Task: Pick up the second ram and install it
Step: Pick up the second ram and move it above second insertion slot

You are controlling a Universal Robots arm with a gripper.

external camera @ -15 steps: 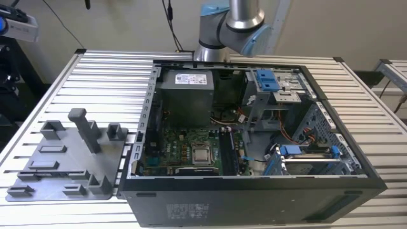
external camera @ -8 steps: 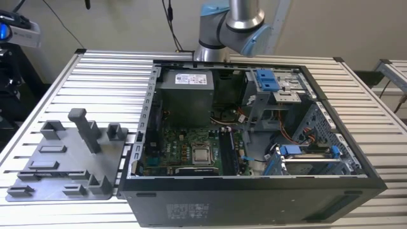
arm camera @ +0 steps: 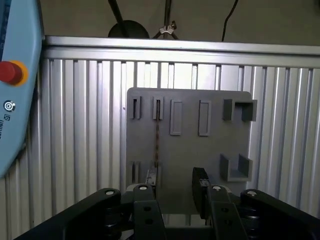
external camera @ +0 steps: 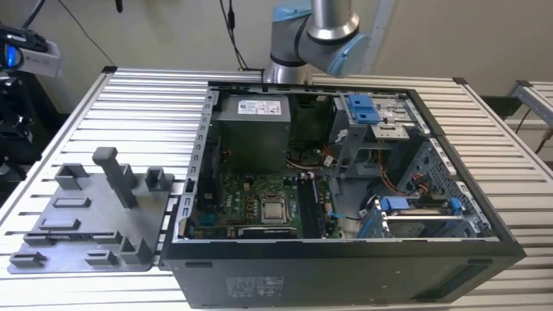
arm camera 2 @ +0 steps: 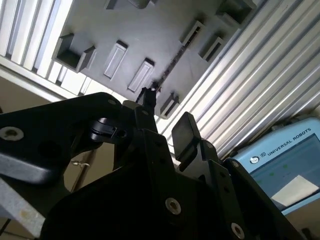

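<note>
One ram (arm camera: 156,145) stands on edge in the tray (arm camera: 190,150) slots in the first wrist view. I read its long axis as straight across the tray, one end pointing at the gripper (arm camera: 175,182). The jaws stand part open and hold nothing. The ram shows edge-on as a thin dark strip.

In the second wrist view the ram (arm camera 2: 170,67) runs toward the gripper (arm camera 2: 166,115), which is part open and empty.

In the exterior view the tray (external camera: 87,214) lies on the table (external camera: 147,116), at the exterior view's left of the case (external camera: 346,272).
</note>
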